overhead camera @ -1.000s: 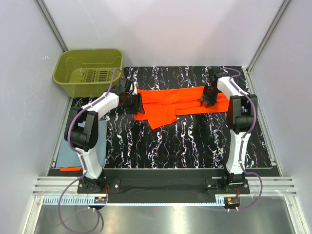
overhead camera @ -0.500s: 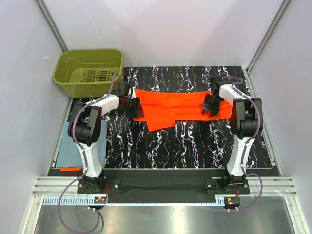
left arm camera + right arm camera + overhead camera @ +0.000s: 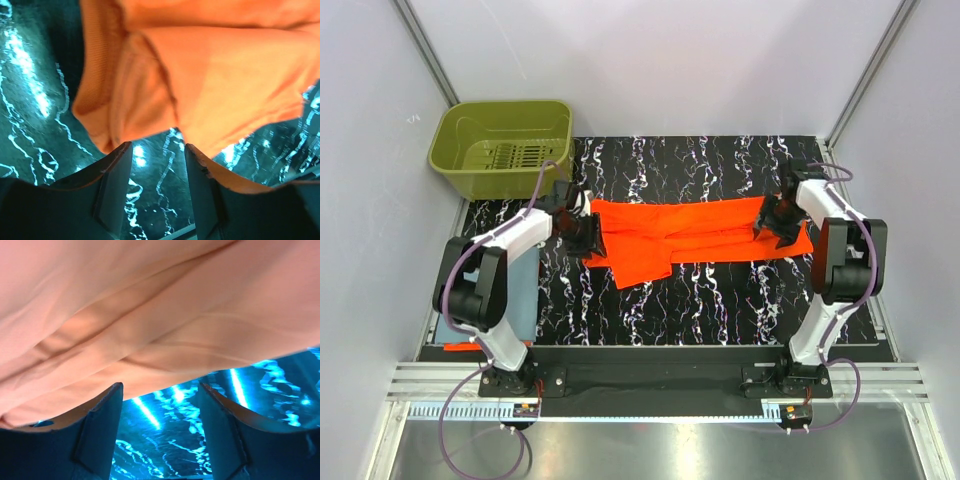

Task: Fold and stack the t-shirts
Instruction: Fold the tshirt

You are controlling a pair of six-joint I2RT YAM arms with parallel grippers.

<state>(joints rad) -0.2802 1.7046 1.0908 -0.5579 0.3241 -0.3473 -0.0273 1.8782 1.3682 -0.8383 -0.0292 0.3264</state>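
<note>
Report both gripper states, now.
Left gripper: open, holding nothing; the orange t-shirt lies just beyond its tips.
Right gripper: open, holding nothing.

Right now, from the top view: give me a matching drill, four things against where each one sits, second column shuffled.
1 basket
2 orange t-shirt
3 left gripper
4 right gripper

A at the shirt's right end
B far left corner of the table
C at the shirt's left end
D laid flat across the table

Pairs: 1-B, 2-D, 3-C, 4-A
</note>
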